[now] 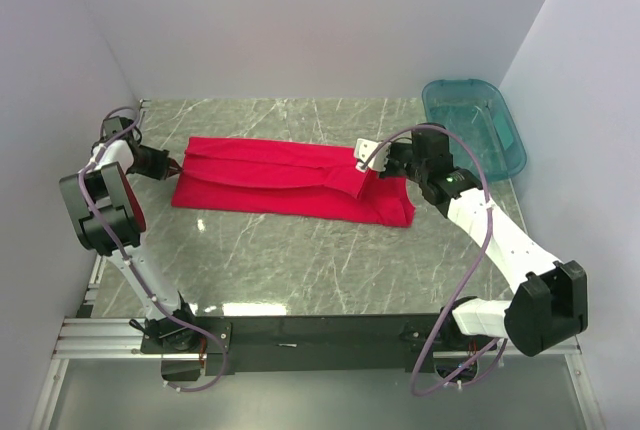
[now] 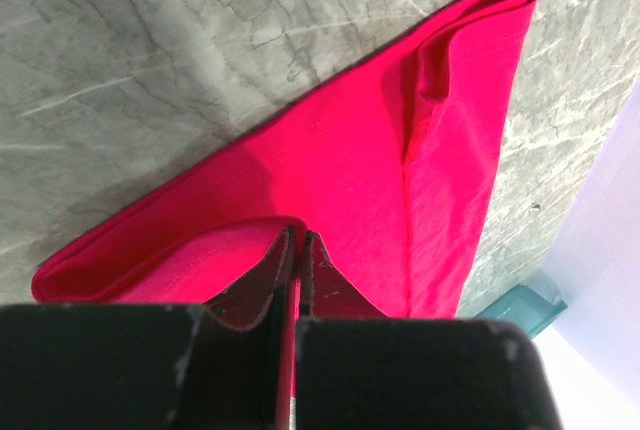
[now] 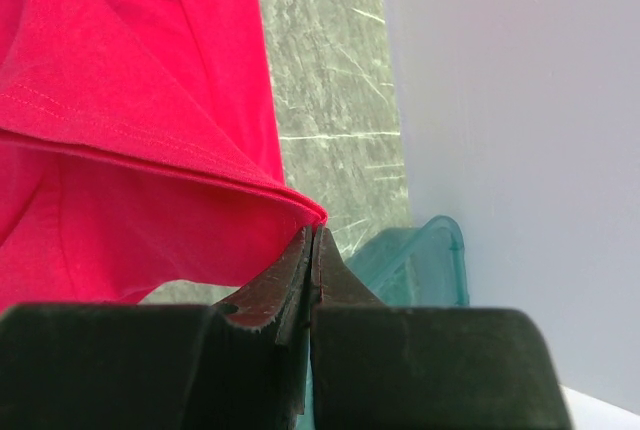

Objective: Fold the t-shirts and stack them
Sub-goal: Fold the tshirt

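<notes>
Your red t-shirt point(image 1: 280, 178) lies folded into a long band across the middle of the marble surface point(image 1: 300, 260). At its left end, your left tool point(image 2: 298, 240) is clamped tight on a fold of the fabric, with red cloth showing between the jaws. At the right end, your right tool point(image 3: 312, 235) pinches a folded edge of the shirt. A teal plastic bin point(image 1: 507, 145) sits in the far right corner, apart from the shirt.
</notes>
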